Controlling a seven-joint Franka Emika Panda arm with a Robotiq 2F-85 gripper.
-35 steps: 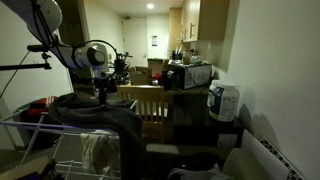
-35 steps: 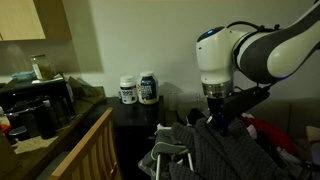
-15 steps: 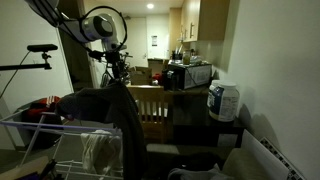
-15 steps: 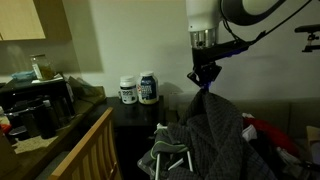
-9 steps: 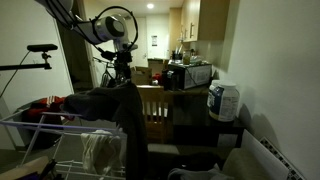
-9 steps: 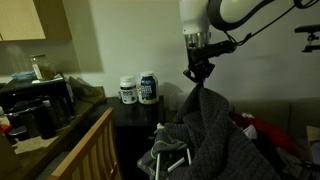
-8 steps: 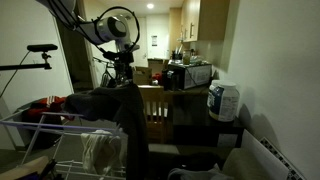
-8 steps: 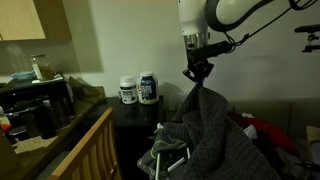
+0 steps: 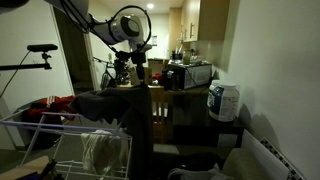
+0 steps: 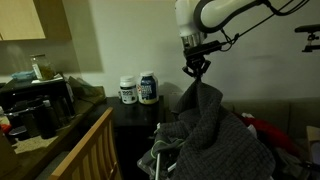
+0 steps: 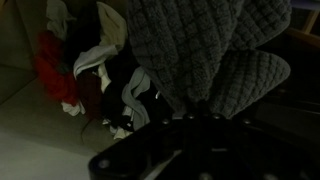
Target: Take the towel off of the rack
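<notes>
Now one tool (image 10: 196, 68) grips one towel (image 10: 206, 132) over one rack (image 9: 25, 121).

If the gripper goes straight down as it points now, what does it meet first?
The towel it grips, bunched right under the gripper; below that probably the rack, depth unclear.

Arm (image 10: 212, 12), upper right of frame: glossy white rounded shells, dark bands at joints. Gripper (image 10: 198, 70): black, small, angular.
</notes>
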